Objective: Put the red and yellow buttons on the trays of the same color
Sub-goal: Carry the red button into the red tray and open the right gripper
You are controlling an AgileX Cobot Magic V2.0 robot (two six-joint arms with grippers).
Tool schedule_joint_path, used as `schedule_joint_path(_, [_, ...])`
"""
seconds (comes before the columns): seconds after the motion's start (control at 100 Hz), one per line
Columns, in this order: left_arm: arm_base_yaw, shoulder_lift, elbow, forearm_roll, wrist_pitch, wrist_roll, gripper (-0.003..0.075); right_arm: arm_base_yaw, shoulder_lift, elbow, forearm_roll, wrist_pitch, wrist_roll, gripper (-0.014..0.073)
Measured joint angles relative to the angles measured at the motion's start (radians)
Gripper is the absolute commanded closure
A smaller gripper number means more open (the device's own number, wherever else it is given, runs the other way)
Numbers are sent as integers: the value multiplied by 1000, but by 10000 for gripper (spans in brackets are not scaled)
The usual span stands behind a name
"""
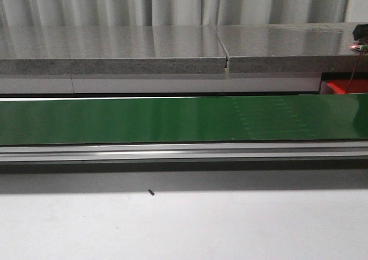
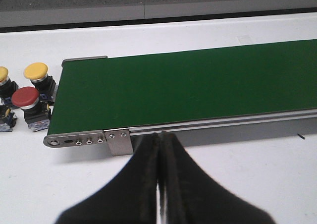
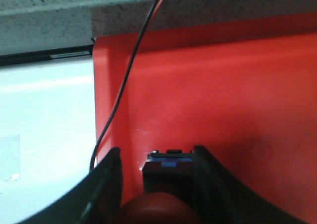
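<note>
In the right wrist view, my right gripper (image 3: 157, 149) is shut on a red button (image 3: 158, 209), its fingers at the sides of the red cap and the black body (image 3: 167, 167) pointing down over the red tray (image 3: 223, 85). A corner of that red tray (image 1: 345, 87) shows at the far right of the front view. In the left wrist view, my left gripper (image 2: 161, 135) is shut and empty, near the conveyor's end. Beyond that end stand a red button (image 2: 26, 97) and a yellow button (image 2: 35, 71), with another yellow button (image 2: 2, 75) cut by the frame edge. The yellow tray is out of view.
A green conveyor belt (image 1: 172, 119) with a metal rail runs across the white table. A grey stone shelf (image 1: 115, 50) stands behind it. A black and red wire (image 3: 133, 60) hangs over the tray's rim. A small black speck (image 1: 150, 192) lies on the table.
</note>
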Motion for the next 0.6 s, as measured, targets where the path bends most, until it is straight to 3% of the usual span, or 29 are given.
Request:
schedule_joint_path(0.5, [0, 0, 0, 0, 0, 0, 741, 0, 82, -19, 2, -15, 0, 510])
schedule_joint_path(0.6, [0, 0, 0, 0, 0, 0, 741, 0, 82, -27, 2, -15, 0, 431])
